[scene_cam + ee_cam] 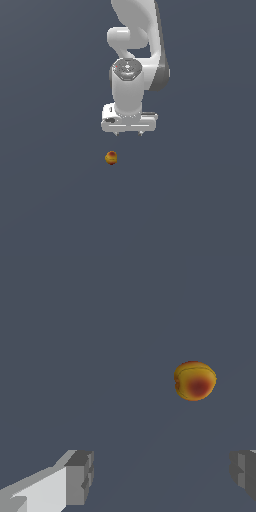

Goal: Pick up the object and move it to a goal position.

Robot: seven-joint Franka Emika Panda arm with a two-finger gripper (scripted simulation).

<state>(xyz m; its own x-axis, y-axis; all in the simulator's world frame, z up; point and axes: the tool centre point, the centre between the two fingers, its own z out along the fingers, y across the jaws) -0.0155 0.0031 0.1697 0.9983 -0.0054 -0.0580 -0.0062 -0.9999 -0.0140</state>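
On the flat grey floor (200,200), the little yellow-orange ball (111,158) with red patches sat loose, at about 7 o'clock from the gripper (128,133) in the exterior view. The gripper hung clear of it, fingers (79,477) spread wide apart, holding nothing.

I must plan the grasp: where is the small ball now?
In the exterior view the ball lies alone on the grey floor, just below the open gripper and slightly toward that view's left, untouched.
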